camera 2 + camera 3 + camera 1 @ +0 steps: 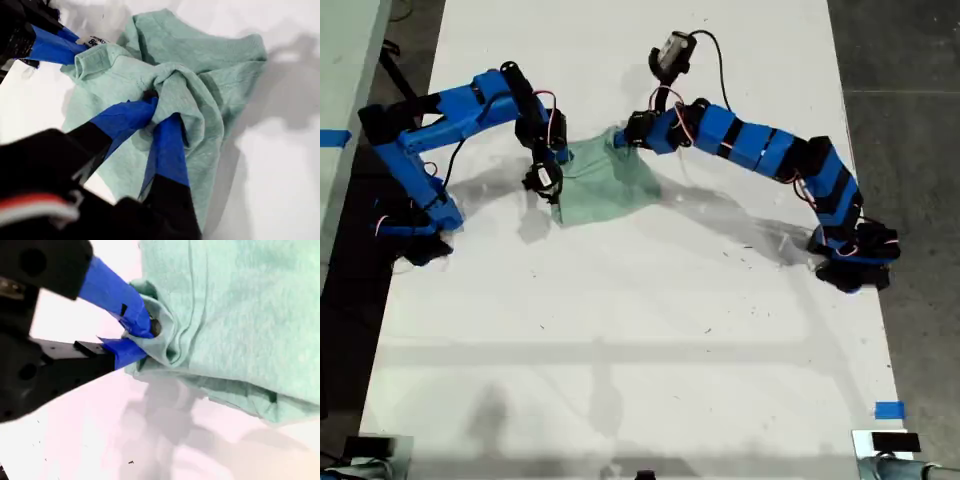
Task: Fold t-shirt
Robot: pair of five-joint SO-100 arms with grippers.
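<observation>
The pale mint-green t-shirt (610, 185) lies crumpled between the two arms on the white table (620, 330). My first gripper (620, 138) belongs to the arm at the exterior view's right. It is shut on a bunched fold of the t-shirt (215, 65), with its blue fingertips (170, 135) buried in the cloth. My second gripper (552, 190), on the arm at the exterior view's left, points down. It is shut on the edge of the t-shirt (235, 310) nearest that arm. The first wrist view also shows the second gripper (75, 45) pinching that edge by a small white label.
The arm bases stand at the exterior view's left (415, 225) and right (855, 255) table edges. Blue tape (889, 410) marks the near right corner of the exterior view. Dark floor (910, 120) lies beyond the table's right edge.
</observation>
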